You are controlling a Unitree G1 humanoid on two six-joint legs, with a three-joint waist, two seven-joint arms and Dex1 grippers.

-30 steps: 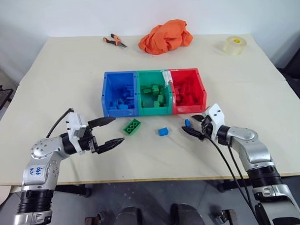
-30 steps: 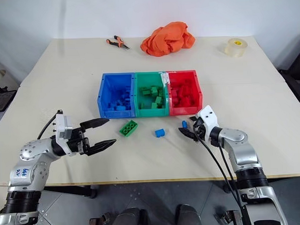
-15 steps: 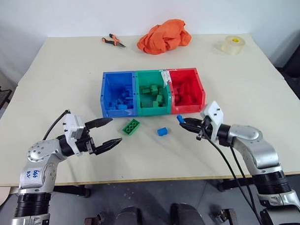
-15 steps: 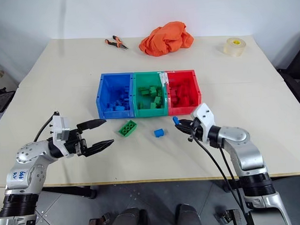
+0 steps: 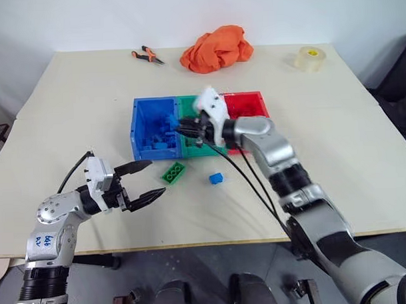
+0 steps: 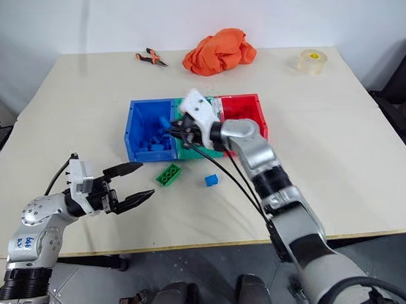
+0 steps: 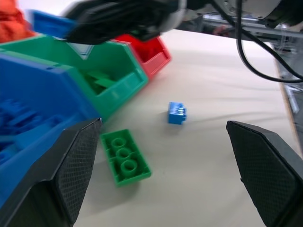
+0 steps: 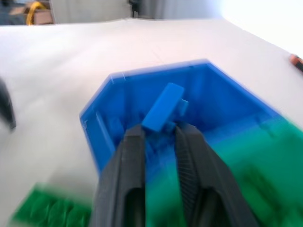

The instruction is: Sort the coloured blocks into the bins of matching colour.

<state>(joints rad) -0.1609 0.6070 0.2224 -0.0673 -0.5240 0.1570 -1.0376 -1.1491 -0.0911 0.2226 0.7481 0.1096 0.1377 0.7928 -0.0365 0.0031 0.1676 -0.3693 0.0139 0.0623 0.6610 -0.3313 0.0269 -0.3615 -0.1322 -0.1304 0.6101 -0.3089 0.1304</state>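
While the matte cream desk (image 5: 363, 140) carries three joined, glossy, low-walled bins (image 5: 155, 130), the right end effector (image 8: 158, 130) pinches a small studded blue block (image 8: 162, 112) at its tips, over the blue bin's right part. A second ago it hung low just in front of the red bin, jaws apart. The left end effector (image 5: 149, 179) gapes wide, with a green brick (image 5: 175, 171) just right of its tips and another blue block (image 5: 216, 179) farther right.

From where I stand, the right arm's white wrist covers the far part of the green bin (image 5: 189, 150) and a corner of the red bin (image 5: 249, 105). In the right wrist view the green bin is smeared by motion. The left wrist view cuts off the blue bin (image 7: 28, 90). The bricks heaped inside the bins are too small to count.
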